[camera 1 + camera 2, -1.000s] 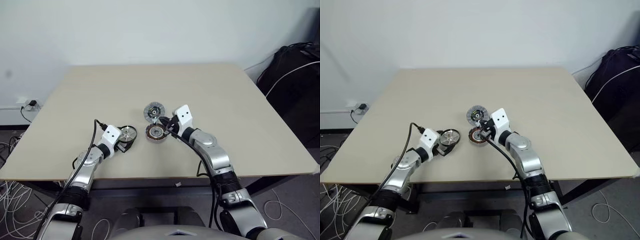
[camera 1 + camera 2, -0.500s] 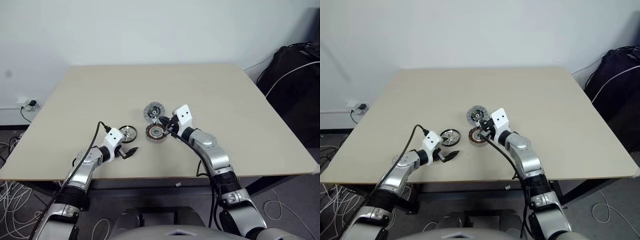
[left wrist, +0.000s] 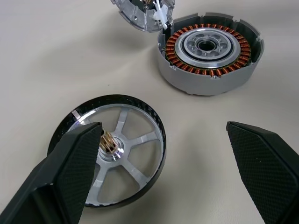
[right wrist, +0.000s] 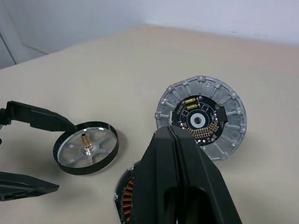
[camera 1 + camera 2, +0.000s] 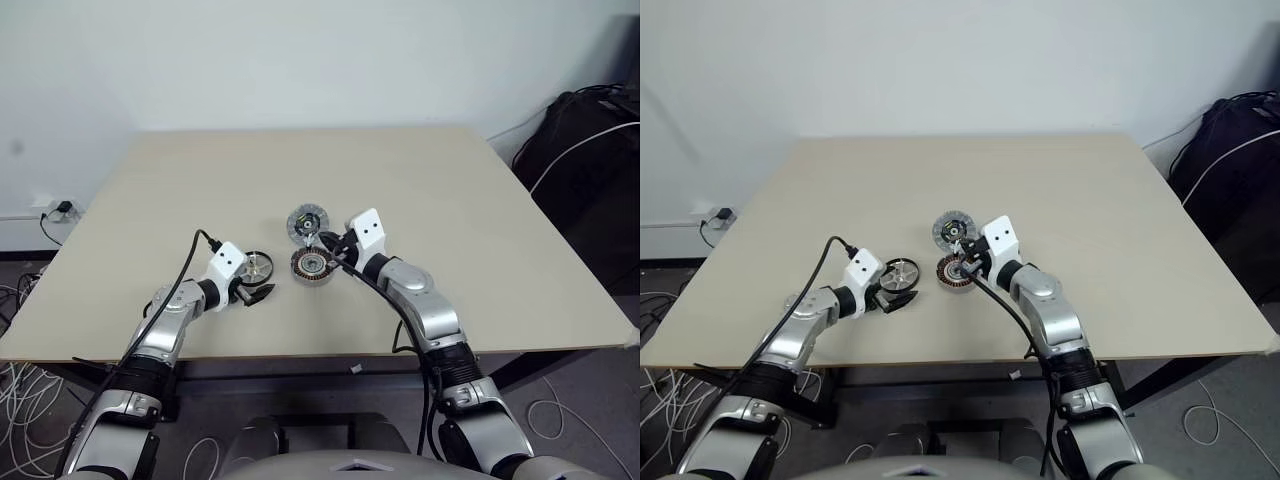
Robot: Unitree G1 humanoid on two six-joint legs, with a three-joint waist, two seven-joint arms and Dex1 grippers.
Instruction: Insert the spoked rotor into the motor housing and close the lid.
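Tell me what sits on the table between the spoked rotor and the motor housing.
Nothing: in the left wrist view, only bare table separates the spoked rotor from the motor housing. The lid lies beyond that gap.

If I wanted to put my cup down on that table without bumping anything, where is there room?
The table is bare along the far edge by the wall, and on both sides out to the corners. It is crowded near the front middle: the spoked rotor at the open left gripper, the motor housing under the shut right gripper, and the lid just behind.
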